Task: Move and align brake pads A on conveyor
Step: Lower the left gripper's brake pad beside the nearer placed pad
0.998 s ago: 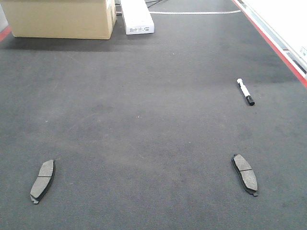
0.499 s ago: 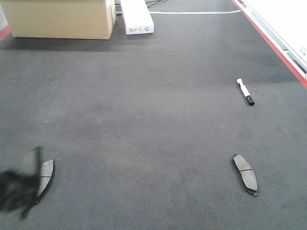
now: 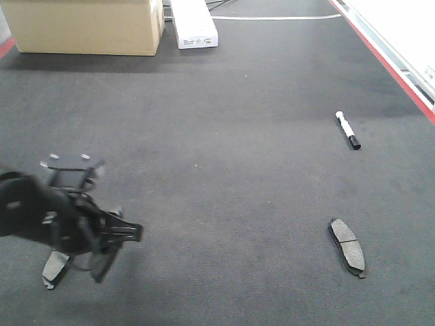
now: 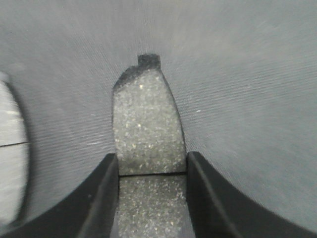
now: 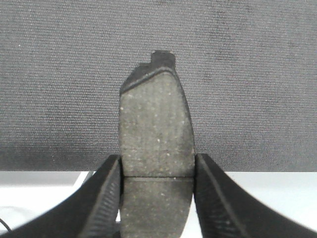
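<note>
Between left gripper [image 4: 151, 198] jaws: pad [image 4: 147, 129] clamped, lengthwise; right gripper [image 5: 157, 198] likewise, apparently.

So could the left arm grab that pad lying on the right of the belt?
Probably not yet: the left arm is at the belt's far left, its jaws shut on another pad. Only bare belt separates it from the right-hand pad.

four brake pads [image 3: 347, 246] [image 3: 54, 266] [image 4: 146, 129] [image 5: 154, 126], one marker pen [image 3: 347, 130]
</note>
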